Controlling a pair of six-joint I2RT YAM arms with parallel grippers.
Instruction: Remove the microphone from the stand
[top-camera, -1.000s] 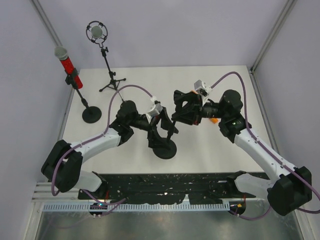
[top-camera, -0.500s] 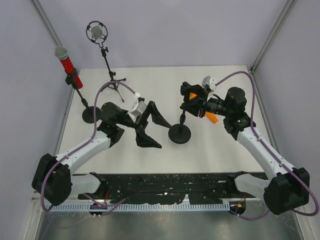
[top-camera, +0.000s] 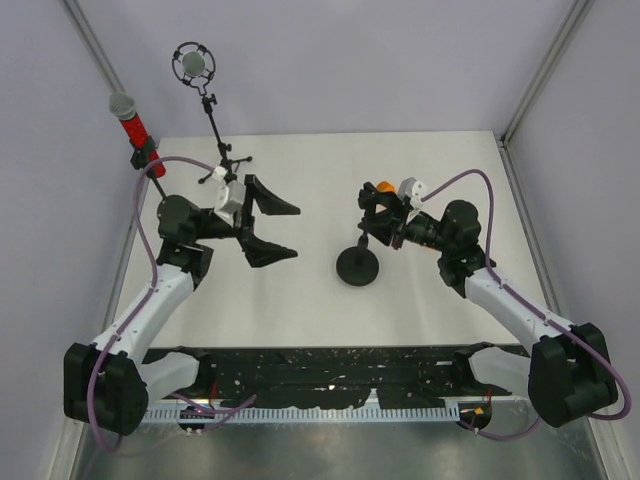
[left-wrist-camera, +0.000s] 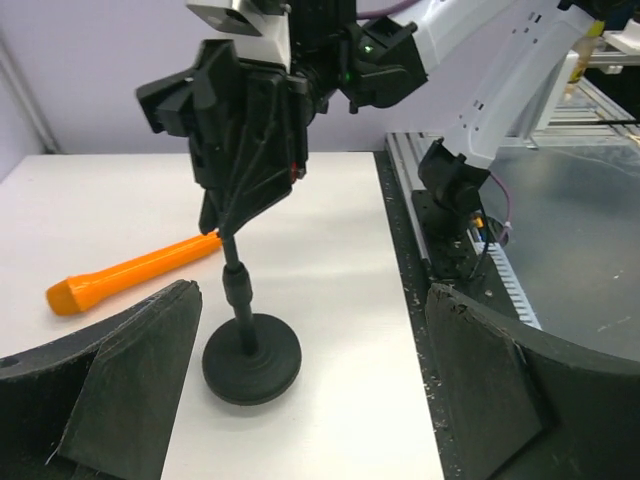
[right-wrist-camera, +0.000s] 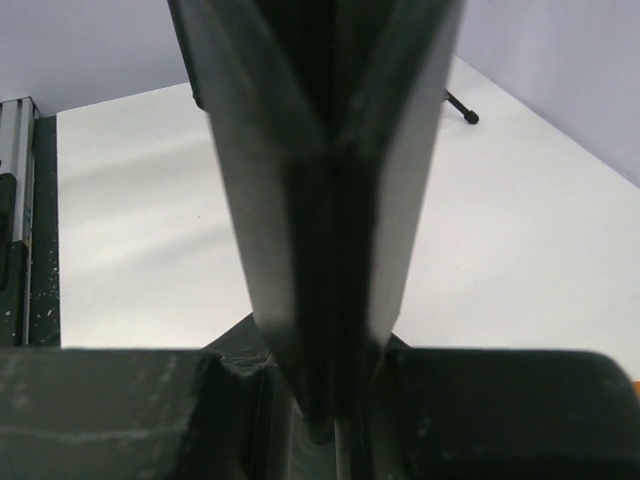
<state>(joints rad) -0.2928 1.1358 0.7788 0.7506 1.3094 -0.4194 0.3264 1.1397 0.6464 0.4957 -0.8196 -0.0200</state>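
Note:
The orange microphone (left-wrist-camera: 130, 270) lies on the table behind a short black stand (top-camera: 358, 267) with a round base, near the table's middle. It also shows in the top view (top-camera: 383, 187). My right gripper (top-camera: 378, 215) is shut around the stand's top; from the left wrist the gripper (left-wrist-camera: 240, 130) covers the clip. In the right wrist view its jaws (right-wrist-camera: 330, 330) are pressed together on a dark part. My left gripper (top-camera: 290, 232) is wide open and empty, left of the stand and apart from it. In its wrist view its fingers (left-wrist-camera: 130, 380) frame the stand's base (left-wrist-camera: 250, 355).
A red microphone (top-camera: 128, 120) on a round-base stand stands at the back left. A tripod stand (top-camera: 225, 165) with a shock-mounted microphone (top-camera: 193, 65) stands behind my left arm. The black rail (top-camera: 330, 365) runs along the near edge.
My left gripper has pulled back to the left, staying open. The stand slid right with my right gripper, which has turned and dropped a little.

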